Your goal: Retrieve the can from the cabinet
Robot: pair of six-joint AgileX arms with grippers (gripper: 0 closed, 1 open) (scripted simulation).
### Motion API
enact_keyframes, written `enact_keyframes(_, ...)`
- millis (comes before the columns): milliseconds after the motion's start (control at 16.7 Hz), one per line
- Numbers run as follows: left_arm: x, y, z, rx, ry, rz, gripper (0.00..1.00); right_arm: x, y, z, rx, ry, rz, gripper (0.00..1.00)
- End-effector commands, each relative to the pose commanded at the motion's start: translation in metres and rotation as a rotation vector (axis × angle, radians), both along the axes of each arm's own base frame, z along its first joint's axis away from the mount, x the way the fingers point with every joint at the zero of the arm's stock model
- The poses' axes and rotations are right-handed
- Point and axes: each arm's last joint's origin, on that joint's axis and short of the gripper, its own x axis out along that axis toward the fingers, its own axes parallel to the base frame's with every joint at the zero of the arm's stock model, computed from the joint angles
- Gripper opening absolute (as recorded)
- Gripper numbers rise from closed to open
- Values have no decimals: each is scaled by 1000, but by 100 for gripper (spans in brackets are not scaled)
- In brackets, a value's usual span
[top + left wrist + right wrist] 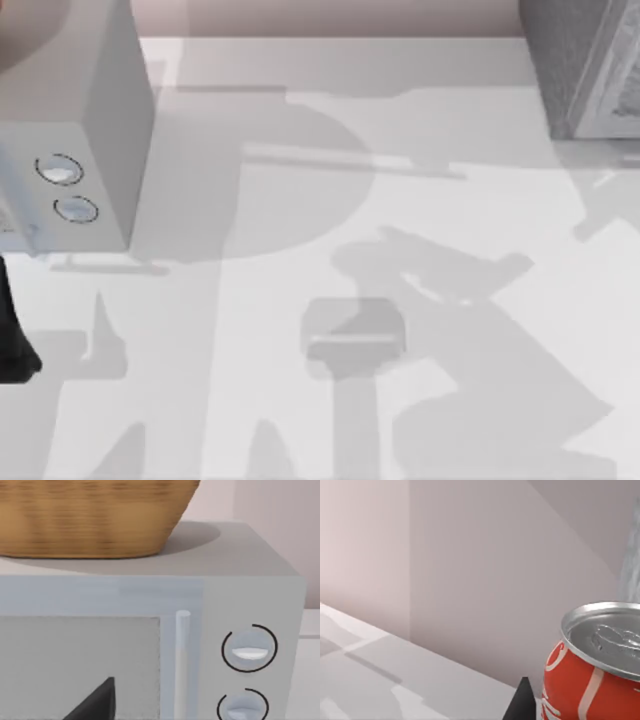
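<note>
Hidden: cabinet [580, 65] cut off at the table's [300, 200] far right corner, our grippers not clear | Look: dark grey speckled cabinet, pale white-framed front; red can [590, 680], silver top, upright close before right wrist | Grippers: we cannot tell for both | Other: grey box [75, 130] with dials far left, basket [95, 517] on it

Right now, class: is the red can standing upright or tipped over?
Upright: in the right wrist view the can shows its silver lid on top, red wall running down below.
</note>
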Motion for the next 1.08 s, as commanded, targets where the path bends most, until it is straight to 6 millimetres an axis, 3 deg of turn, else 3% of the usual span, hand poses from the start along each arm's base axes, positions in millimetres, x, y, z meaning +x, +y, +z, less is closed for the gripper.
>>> enact_keyframes(240,0,0,0,0,0,0,100,42,-43,-72,4,46,93,0)
enact_keyframes(540,0,0,0,0,0,0,100,48,-83,-146,18,81,150,0)
enact_keyframes(720,0,0,0,0,0,0,100,46,-93,-162,22,86,160,0)
enact_keyframes(1080,0,0,0,0,0,0,100,47,-90,-164,26,93,163,0)
